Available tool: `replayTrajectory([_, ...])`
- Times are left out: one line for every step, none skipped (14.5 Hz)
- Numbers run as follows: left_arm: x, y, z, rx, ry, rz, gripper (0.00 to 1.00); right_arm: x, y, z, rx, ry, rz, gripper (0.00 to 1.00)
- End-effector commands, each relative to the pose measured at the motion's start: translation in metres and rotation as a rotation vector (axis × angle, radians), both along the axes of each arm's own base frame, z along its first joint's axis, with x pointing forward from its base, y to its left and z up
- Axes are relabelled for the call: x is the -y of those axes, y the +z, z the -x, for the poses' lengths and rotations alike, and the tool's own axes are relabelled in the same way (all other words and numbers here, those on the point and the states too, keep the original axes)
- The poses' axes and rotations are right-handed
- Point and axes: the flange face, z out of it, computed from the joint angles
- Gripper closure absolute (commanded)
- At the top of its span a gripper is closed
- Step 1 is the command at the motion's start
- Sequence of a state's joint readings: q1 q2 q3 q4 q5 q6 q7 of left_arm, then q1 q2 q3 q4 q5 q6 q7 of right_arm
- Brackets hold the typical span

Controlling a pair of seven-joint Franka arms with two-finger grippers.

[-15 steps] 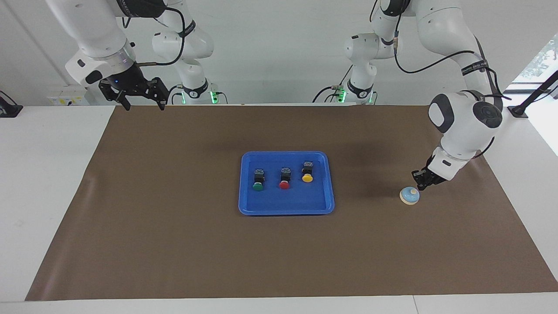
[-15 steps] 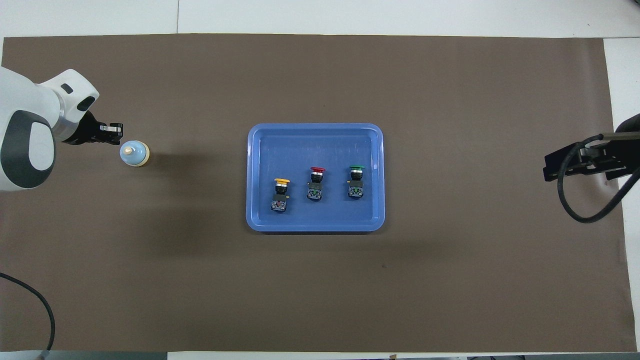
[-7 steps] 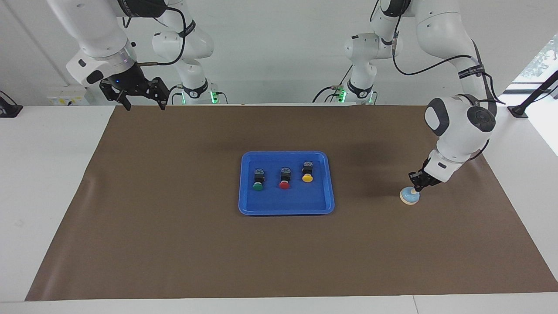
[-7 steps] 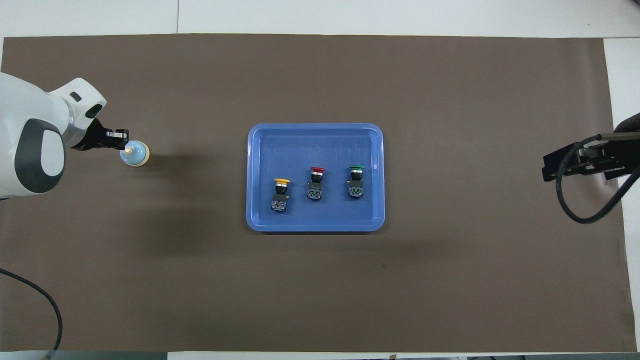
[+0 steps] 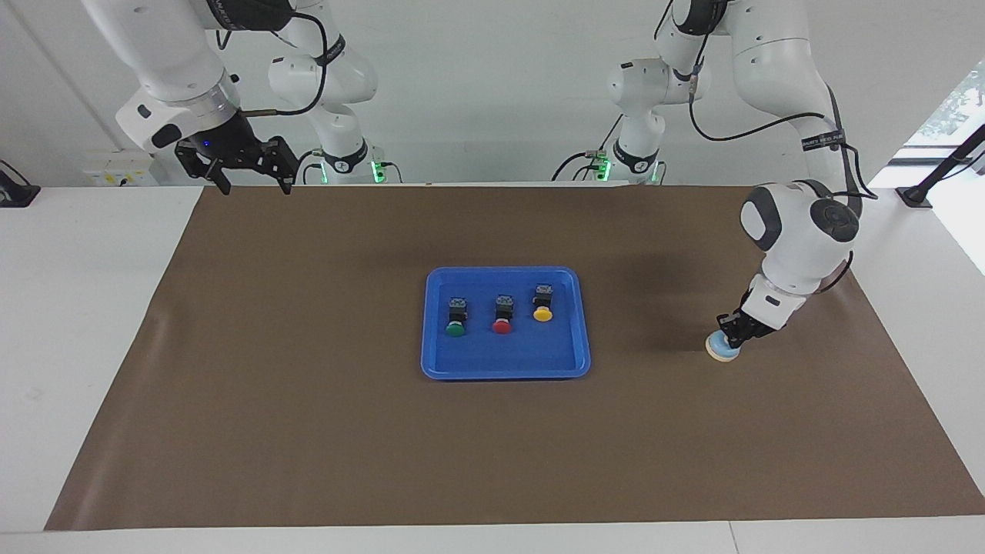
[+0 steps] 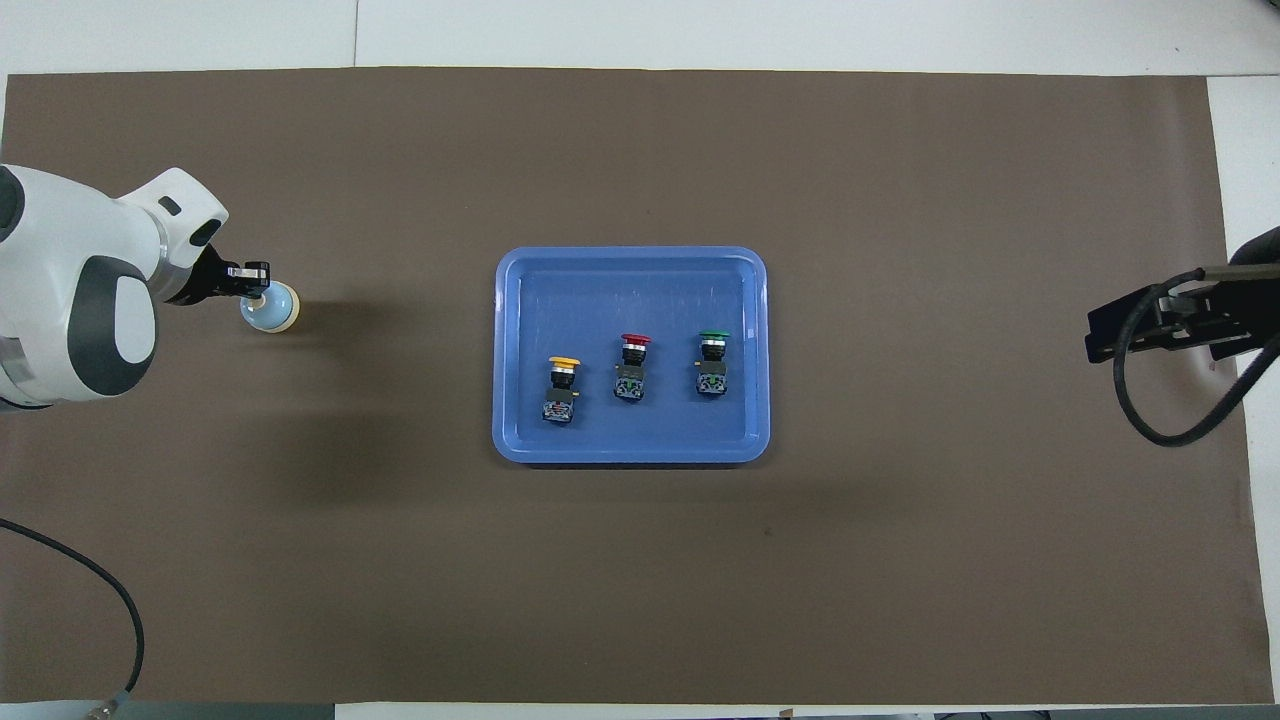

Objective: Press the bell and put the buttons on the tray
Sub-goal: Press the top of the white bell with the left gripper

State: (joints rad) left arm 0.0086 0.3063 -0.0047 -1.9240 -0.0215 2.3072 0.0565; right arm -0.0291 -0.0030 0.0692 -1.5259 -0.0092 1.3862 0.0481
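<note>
The left claw is set down on top of the call bell, and its tips are seen over the knob; its fingers are together. The bell stands on the brown mat of the surface, directly under this claw, toward the left arm's end; the blue tray lies well apart from it, at the middle of the mat. In the tray three push-buttons are laid in a row, apart from each other: the yellow button closest to the left claw, then the red button, then the green button. The right claw is held up over the mat's edge by the robots, its fingers spread with nothing between them; this arm waits.
</note>
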Motion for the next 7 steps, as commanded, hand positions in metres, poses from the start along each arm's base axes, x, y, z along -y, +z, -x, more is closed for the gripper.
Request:
replayTrajectory([-0.006,-0.016,0.004,-0.009,0.004,-0.002,1.0,0.003,0.0,0.003,0.002,0.013,-0.022,0.0])
replayTrajectory([-0.005,-0.006,0.001,-0.018,0.002,-0.001,1.0,0.003,0.0,0.003,0.002,0.013,-0.022,0.0])
replayTrajectory([-0.007,0.012,-0.003,-0.028,0.001,-0.002,1.0,0.003,0.0,0.003,0.002,0.013,-0.022,0.0])
replayTrajectory([-0.007,0.034,-0.004,-0.043,0.0,-0.002,1.0,0.003,0.0,0.003,0.002,0.013,-0.022,0.0])
replayTrajectory([-0.006,0.06,-0.004,-0.054,-0.001,-0.001,1.0,0.003,0.0,0.003,0.002,0.013,-0.022,0.0])
replayTrajectory([-0.005,0.082,0.001,-0.075,0.002,0.001,0.8,0.003,0.0,0.003,0.002,0.013,-0.022,0.0])
replayTrajectory([-0.006,0.1,0.007,-0.084,0.003,0.001,0.31,0.003,0.0,0.003,0.002,0.013,-0.022,0.0])
